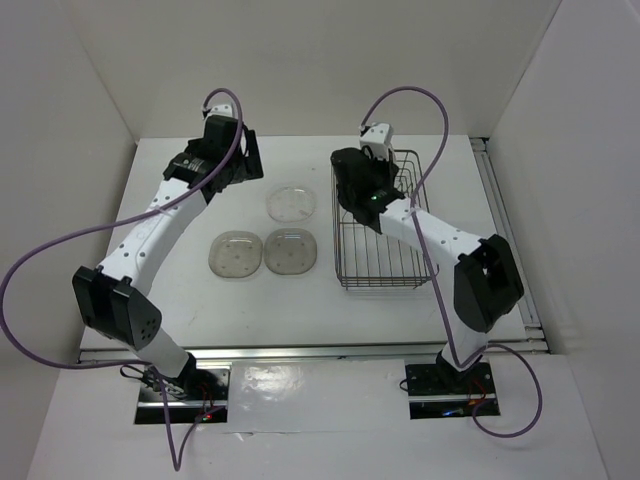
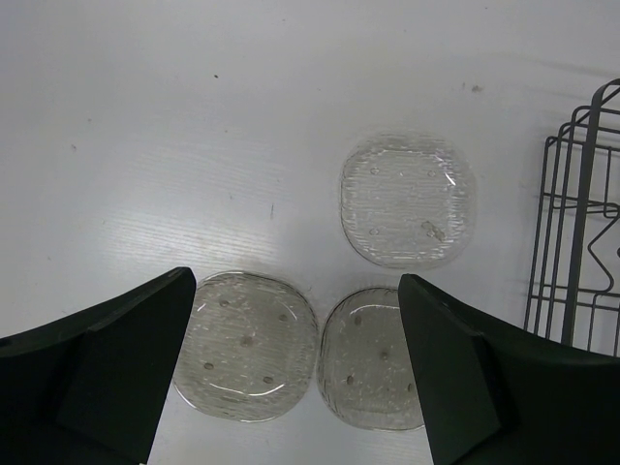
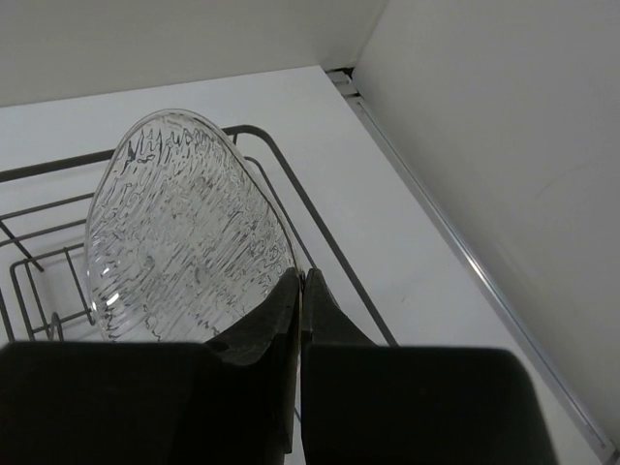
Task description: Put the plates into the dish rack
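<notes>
My right gripper is shut on the rim of a clear ribbed plate, which it holds on edge over the wire dish rack. From the top, that gripper hangs above the rack's far end. Three plates lie flat on the table: a clear one and two smoky ones. My left gripper stands open above them, apart from them, with the two smoky plates showing between its fingers and the clear plate beyond. From above, the left gripper sits at the table's far left.
White walls close in the table on the left, back and right. A metal rail runs along the right edge beside the rack. In the left wrist view the rack's wire corner stands at the right.
</notes>
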### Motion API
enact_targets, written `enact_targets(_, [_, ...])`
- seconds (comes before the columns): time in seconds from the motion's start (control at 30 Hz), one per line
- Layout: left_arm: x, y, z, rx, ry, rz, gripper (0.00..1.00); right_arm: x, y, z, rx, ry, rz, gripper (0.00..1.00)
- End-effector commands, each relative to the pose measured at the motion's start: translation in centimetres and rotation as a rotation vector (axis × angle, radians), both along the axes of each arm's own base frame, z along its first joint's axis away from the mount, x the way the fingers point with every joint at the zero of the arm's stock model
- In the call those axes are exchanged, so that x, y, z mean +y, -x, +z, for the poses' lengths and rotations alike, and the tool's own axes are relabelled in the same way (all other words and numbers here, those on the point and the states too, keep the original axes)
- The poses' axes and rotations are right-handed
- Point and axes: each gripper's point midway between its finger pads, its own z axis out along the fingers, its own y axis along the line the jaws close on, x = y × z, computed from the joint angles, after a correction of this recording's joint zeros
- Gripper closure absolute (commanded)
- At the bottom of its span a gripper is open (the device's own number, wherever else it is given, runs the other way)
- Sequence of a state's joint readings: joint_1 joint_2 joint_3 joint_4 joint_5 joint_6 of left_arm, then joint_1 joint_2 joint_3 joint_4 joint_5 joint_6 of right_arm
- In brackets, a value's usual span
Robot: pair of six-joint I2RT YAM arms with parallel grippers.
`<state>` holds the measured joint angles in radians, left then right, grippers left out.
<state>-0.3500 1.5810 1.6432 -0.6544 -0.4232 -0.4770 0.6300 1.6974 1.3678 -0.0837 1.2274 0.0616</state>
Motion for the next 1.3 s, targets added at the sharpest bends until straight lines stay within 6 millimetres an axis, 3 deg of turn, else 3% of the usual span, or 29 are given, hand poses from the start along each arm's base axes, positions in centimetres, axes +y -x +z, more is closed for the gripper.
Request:
enact_targets(0.0, [-0.1,-0.8,1.1,-0.034,0.010,0.008,0.00,-0.4,-0.3,0.4,-0.007,0.022,-0.055,1.00])
enact_targets(0.23, [-0.1,-0.8,1.1,-0.033,0.002,0.003,0.00,0.5,-2.1,-2.6,0.059,0.054,-0.035,1.00])
enact_targets(0.63, [-0.3,-0.9,0.7,-0.022,0.004,-0.004,0.00,2.6,-2.6,-4.1,0.087,0.089,-0.015,1.00])
enact_targets(0.87, [-0.5,-0.9,-0.1,-0.002,-0.003,-0.018,0.00,4.0,-3.0,-4.9,0.102,0.106,0.006,0.93])
enact_targets(0.97, [-0.5,-1.1,0.1,-0.010,0.000,-0.018,0.00,4.3,-3.2,-5.9,0.126,0.114,0.014,0.70])
enact_targets(1.0, [-0.5,-1.1,0.1,-0.010,0.000,-0.018,0.00,4.3,-3.2,-5.9,0.126,0.114,0.014,0.56])
enact_targets(1.03, [-0.5,-1.1,0.1,-0.010,0.000,-0.018,0.00,4.7,-3.1,-5.9,0.126,0.115,0.023,0.51])
enact_targets(1.13, [-0.8,-1.3,-1.3,0.021,0.003,-0.021,0.00,4.6,-3.0,-4.7,0.101,0.096,0.023,0.24])
enact_targets(1.2, [-0.7,-1.8,-2.4,0.041,0.004,-0.020,0.00,4.6,-2.9,-4.4,0.103,0.092,0.031,0.11])
enact_targets(1.27, [-1.4,-2.5,-3.3,0.053,0.045,-0.046,0.00,4.6,-2.8,-4.2,0.086,0.069,0.027,0.08])
